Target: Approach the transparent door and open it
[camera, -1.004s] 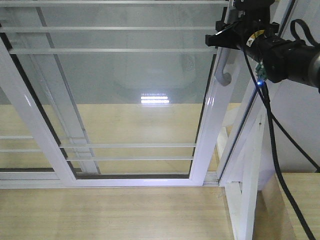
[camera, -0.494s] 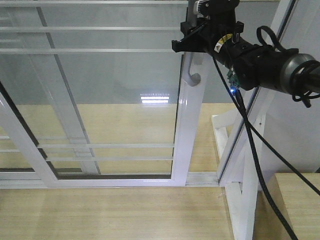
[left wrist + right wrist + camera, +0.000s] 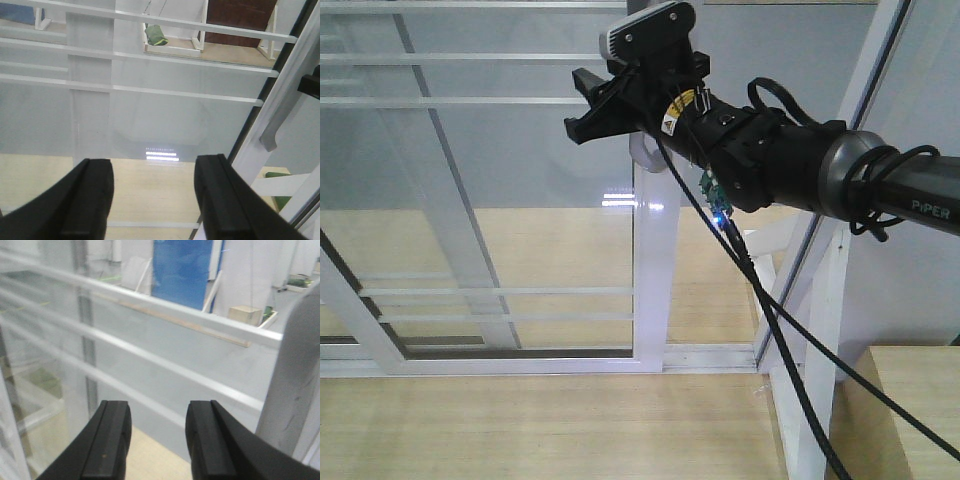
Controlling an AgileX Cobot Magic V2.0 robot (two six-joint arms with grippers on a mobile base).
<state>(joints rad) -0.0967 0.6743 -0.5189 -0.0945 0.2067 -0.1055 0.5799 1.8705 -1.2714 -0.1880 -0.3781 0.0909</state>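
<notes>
Handle [image 3: 646, 153] of transparent door [image 3: 651, 290] sits just beside right gripper [image 3: 580, 104].

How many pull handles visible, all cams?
1: the curved pull handle on the upright of the transparent door, clear in the left wrist view; the right gripper hides most of it in front view. Others may be hidden.

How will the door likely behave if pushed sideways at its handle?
The door sits in a floor track, so it should slide rather than tip. Its tall white frame and glass look stiff, probably fairly heavy, so expect steady resistance. The glass looks smooth and likely slippery; the handle offers a surer push point.
</notes>
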